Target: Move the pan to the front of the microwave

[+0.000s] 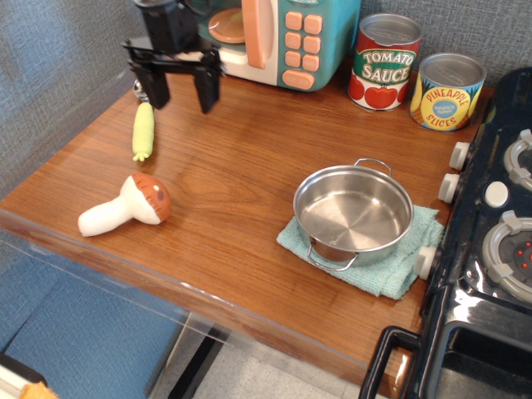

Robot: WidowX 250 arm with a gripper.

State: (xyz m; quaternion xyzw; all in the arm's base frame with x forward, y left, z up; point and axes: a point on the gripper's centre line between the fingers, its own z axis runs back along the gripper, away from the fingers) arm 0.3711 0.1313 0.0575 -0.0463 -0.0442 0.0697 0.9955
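Note:
The pan (353,213) is a shiny steel pot with two wire loop handles. It sits empty on a teal cloth (366,253) at the right of the wooden table, next to the black stove. The microwave (274,37) is teal with a cream door frame and peach handle and buttons, at the back of the table. My gripper (183,93) is open and empty, fingers pointing down, hovering in front of the microwave's left side, far left of the pan.
A yellow-green corn toy (143,130) and a mushroom toy (129,205) lie at the left. A small metal scoop is partly hidden behind my gripper. A tomato sauce can (383,62) and a pineapple can (447,91) stand at the back right. The black stove (490,241) borders the right.

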